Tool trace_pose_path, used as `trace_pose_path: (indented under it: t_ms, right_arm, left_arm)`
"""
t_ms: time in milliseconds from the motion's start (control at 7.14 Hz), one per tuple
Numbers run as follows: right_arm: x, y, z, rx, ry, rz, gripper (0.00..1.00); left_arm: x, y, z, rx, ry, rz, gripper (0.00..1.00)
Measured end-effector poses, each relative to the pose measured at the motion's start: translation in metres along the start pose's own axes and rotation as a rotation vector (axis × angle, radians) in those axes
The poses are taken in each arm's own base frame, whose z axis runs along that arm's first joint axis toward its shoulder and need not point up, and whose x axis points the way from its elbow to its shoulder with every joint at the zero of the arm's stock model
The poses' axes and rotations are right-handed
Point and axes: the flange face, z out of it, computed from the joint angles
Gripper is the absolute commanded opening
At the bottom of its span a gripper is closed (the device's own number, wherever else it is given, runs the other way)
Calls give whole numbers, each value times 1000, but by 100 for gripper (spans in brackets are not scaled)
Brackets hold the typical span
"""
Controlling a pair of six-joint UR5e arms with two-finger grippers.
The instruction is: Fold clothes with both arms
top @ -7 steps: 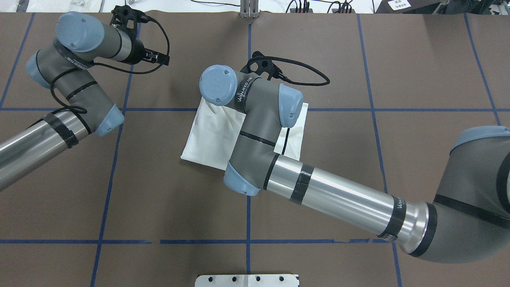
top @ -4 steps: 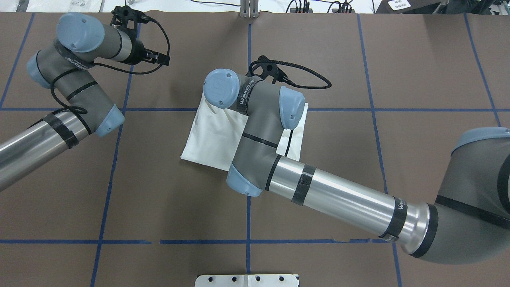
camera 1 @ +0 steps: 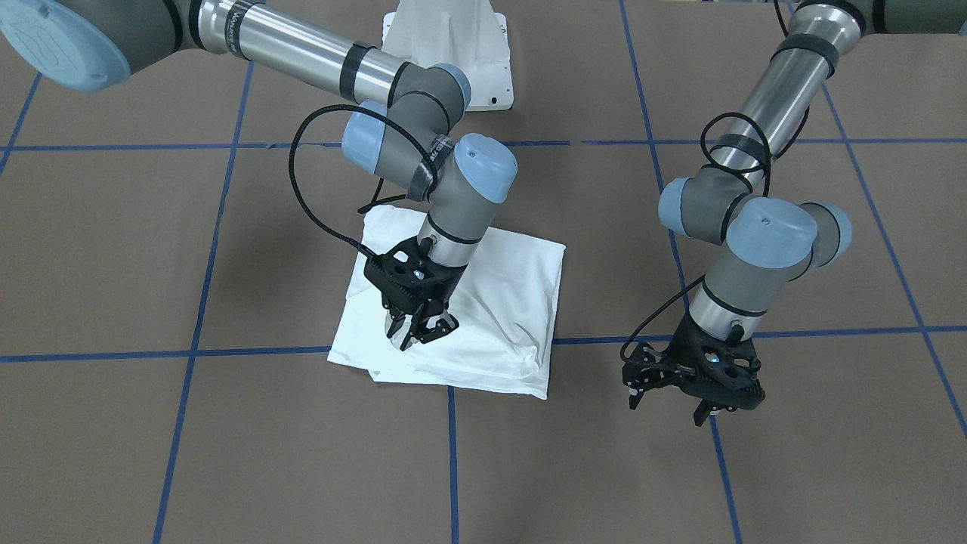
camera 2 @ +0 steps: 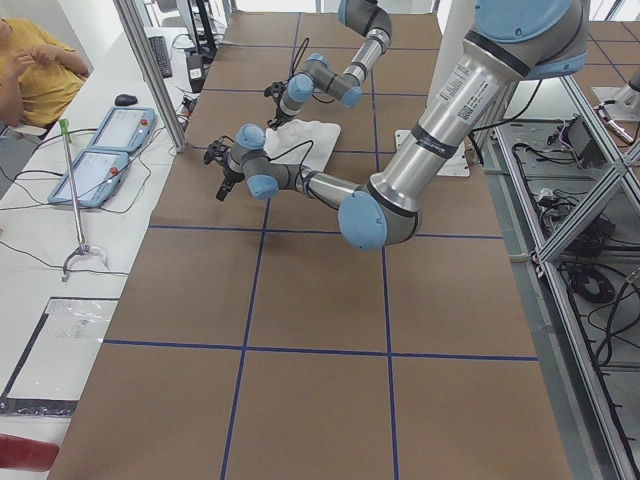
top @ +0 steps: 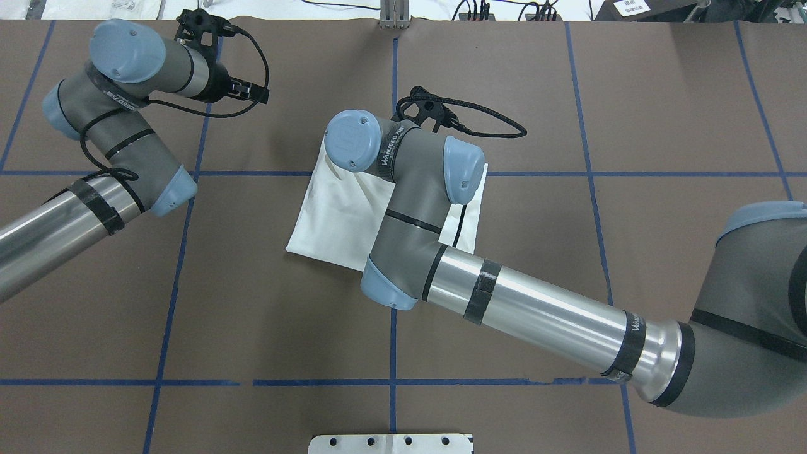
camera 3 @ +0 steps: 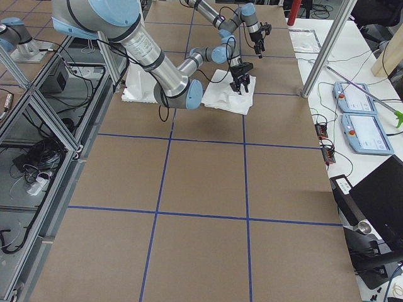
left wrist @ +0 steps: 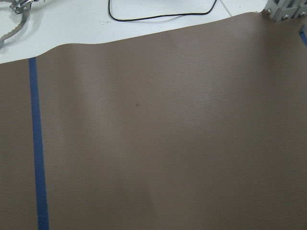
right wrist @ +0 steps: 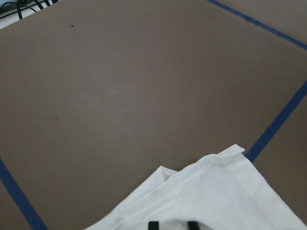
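Item: white T-shirt (camera 1: 508,302), folded to a rough square, centre of the front-facing view on the brown counter (camera 1: 227,453). Probably light, limp and quick to crease; best pinched at a layered corner.
Right gripper (camera 1: 420,330): just over it, fingers narrowly apart, empty.
Left gripper (camera 1: 668,406): lower right, fingers wide, empty.

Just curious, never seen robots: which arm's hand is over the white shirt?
The right arm's hand, poised above the folded shirt; the left hand hangs over bare table.
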Motion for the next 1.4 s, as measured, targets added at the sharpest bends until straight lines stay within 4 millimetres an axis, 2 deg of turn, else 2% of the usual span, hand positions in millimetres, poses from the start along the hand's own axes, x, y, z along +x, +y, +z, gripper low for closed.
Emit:
trace_pose_path:
  t_ms: [280,560,700,840,980,1120,1260,1400]
  right_arm:
    - [3,-13,10,38,2,-55,0]
    - [14,-27,34,88,21,-106,0]
    - [18,-30,44,110,29,-124,60]
    - [20,-32,52,132,36,-144,100]
    - [18,-35,53,148,37,-183,100]
    - [9,-41,44,127,20,-219,100]
    - [-5,-47,22,64,-14,-230,100]
    - [-17,-45,-4,0,-53,-237,100]
  left_arm:
    - [1,0,0,1,-1,1,100]
    - [2,1,0,1,1,0,100]
    - [2,1,0,3,4,0,100]
    - [3,1,0,5,6,-1,100]
    - [3,1,0,6,7,-1,100]
    - [3,1,0,7,8,0,100]
    - [3,1,0,6,8,4,100]
    - [2,2,0,5,7,9,100]
